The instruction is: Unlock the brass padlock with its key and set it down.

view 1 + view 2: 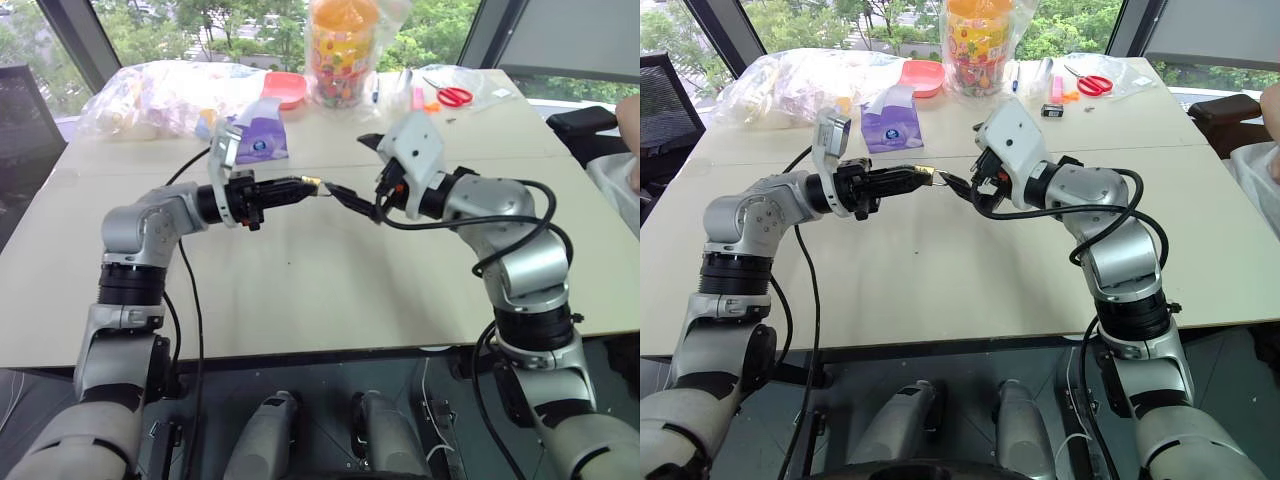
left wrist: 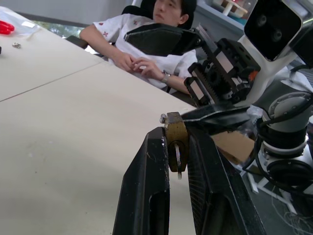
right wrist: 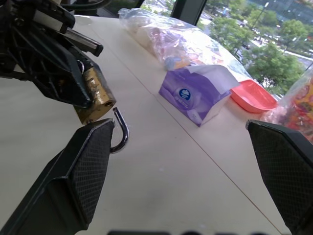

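1. Your left gripper (image 2: 178, 147) is clenched on the brass padlock (image 2: 176, 142), pinching the body flat between its two fingers so the lock cannot twist. That leaves the shackle (image 3: 120, 131) sticking out free past the fingertips.
2. The padlock is held up in the air above the middle of the table (image 1: 300, 290), not resting on it. Held there, it sits level with your other arm, where both wrist cameras can see it.
3. In the right wrist view the shackle looks swung out, with its free end clear of the body. By that reading the lock is already open, though I can't see a key in these pictures.
4. Your right gripper (image 3: 186, 161) is spread wide and carries nothing. One fingertip (image 3: 95, 142) sits just beside the shackle, so it faces the lock end-on, ready to take or steady it.
5. The tissue pack (image 1: 890, 118), the red dish (image 1: 922, 74) and the scissors (image 1: 1093, 83) lie towards the table's far edge, well apart from the grippers. The near half is bare, which looks like the sensible spot for setting the lock down.
6. A person (image 2: 146, 49) sits past the table's right edge, hands together, not reaching in.
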Robot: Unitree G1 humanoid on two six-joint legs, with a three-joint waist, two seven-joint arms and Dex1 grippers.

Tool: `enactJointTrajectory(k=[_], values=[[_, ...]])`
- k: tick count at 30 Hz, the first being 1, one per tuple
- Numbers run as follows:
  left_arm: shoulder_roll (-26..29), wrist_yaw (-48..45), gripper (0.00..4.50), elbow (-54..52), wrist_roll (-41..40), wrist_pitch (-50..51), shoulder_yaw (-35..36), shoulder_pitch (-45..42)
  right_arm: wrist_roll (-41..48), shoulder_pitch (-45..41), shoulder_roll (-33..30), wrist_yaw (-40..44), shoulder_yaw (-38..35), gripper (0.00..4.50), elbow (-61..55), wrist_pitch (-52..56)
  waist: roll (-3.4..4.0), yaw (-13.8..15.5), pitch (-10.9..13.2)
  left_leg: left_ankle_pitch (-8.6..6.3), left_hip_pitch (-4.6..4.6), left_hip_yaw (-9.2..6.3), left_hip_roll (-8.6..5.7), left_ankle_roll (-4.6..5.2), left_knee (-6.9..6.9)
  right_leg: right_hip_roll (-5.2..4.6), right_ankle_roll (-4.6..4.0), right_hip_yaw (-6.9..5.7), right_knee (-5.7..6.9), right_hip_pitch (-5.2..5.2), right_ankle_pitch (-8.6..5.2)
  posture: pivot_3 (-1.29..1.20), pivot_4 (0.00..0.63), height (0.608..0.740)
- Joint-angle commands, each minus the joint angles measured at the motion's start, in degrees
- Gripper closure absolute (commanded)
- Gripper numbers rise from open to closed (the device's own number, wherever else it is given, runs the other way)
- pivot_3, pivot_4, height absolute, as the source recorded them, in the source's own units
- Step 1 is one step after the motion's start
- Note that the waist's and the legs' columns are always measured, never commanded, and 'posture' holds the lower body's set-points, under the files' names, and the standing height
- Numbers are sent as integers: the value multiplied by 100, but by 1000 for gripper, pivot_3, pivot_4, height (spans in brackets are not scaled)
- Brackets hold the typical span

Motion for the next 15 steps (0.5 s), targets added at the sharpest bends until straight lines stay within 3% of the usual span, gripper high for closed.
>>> enactJointTrajectory(k=[1, 15], values=[[64, -50, 4473, -280, -184, -30, 178, -109, 85, -21, -31, -22, 8, 46, -18, -160, 0, -1, 0, 0, 0, 0, 0, 0, 0, 0, 0, 0, 0, 0, 0, 0, 150, 740], [210, -222, 4473, -448, -96, -110, 14, 64, 863, -139, 112, -71, -401, 46, 218, 210, 0, 5, 0, 0, 0, 0, 0, 0, 0, 0, 0, 0, -3, 0, 0, 0, 150, 740]])
